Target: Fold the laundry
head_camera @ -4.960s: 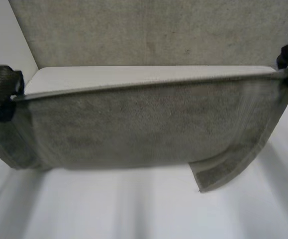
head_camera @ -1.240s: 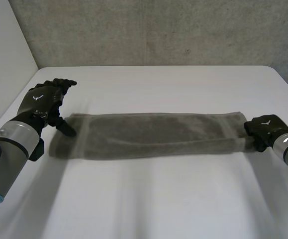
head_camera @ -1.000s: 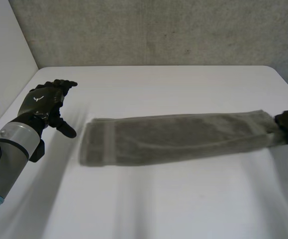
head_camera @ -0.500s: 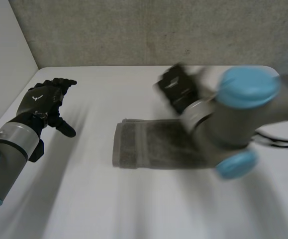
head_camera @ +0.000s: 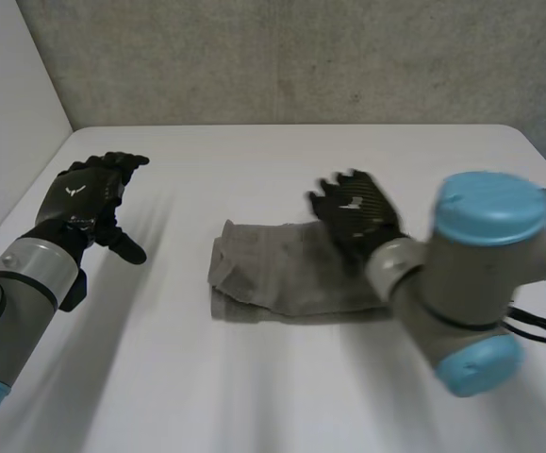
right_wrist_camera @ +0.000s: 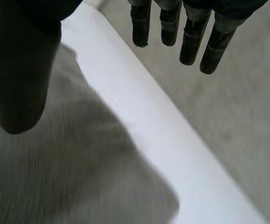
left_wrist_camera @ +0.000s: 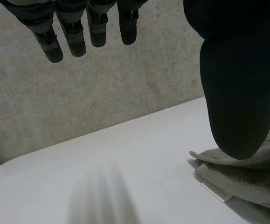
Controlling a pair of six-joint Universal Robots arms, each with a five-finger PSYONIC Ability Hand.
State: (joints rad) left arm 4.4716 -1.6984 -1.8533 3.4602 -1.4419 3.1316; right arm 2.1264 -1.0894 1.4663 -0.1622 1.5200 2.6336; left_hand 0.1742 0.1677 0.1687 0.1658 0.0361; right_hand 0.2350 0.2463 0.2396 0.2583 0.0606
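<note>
A grey towel (head_camera: pixel 287 276) lies folded into a short, thick bundle in the middle of the white table (head_camera: pixel 254 377). My right hand (head_camera: pixel 355 212) hovers over the bundle's right part, open, with straight fingers (right_wrist_camera: pixel 190 37) and nothing held; the towel (right_wrist_camera: pixel 55 163) lies under its palm. My left hand (head_camera: pixel 84 203) hangs open above the table's left side, well apart from the towel. In the left wrist view the towel's folded end (left_wrist_camera: pixel 246 172) with a small white label (left_wrist_camera: pixel 214 190) lies beside the thumb (left_wrist_camera: pixel 237 93), untouched.
A grey concrete wall (head_camera: pixel 291 57) stands behind the table's far edge. A white panel (head_camera: pixel 8 113) borders the left side. My right arm's blue-capped joints (head_camera: pixel 485 283) stand over the table's right front.
My right hand carried the towel's right end leftward over the rest, folding the long strip into a short bundle, then let go and opened. The left hand had earlier let go of the towel's left end and opened.
</note>
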